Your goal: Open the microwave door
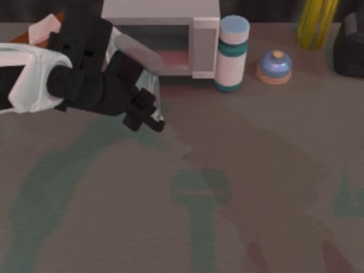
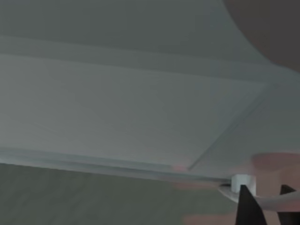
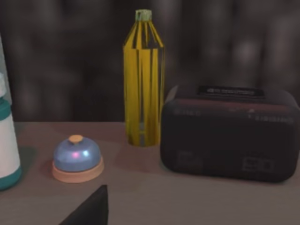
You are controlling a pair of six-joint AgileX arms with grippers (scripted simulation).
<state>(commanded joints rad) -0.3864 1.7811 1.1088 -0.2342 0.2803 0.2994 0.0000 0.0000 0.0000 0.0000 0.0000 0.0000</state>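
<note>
The microwave stands at the far edge of the tabletop, left of centre, its narrow control panel on its right side. The microwave door is swung out toward the near side, hinged at the microwave's left; its free edge reaches out over the table, and the pinkish interior floor shows through the opening.

The left arm comes in from the table's left edge, and the left gripper sits at the door's outer end. In the left wrist view the door's grey window and white frame fill most of the picture, with two dark fingertips close beside a small white handle post; whether the fingers clamp the handle or merely flank it, I cannot tell.

Just right of the microwave stands a white cylinder with teal bands, nearly touching the control panel. Further right are a blue bell on an orange base, a yellow bottle at the far edge, and a dark box near the far right corner.

The near half of the tabletop, from the door's free edge to the near edge and across to the right side, lies open. The right gripper is out of the top view; the right wrist view shows only a dark finger tip near the bell.
</note>
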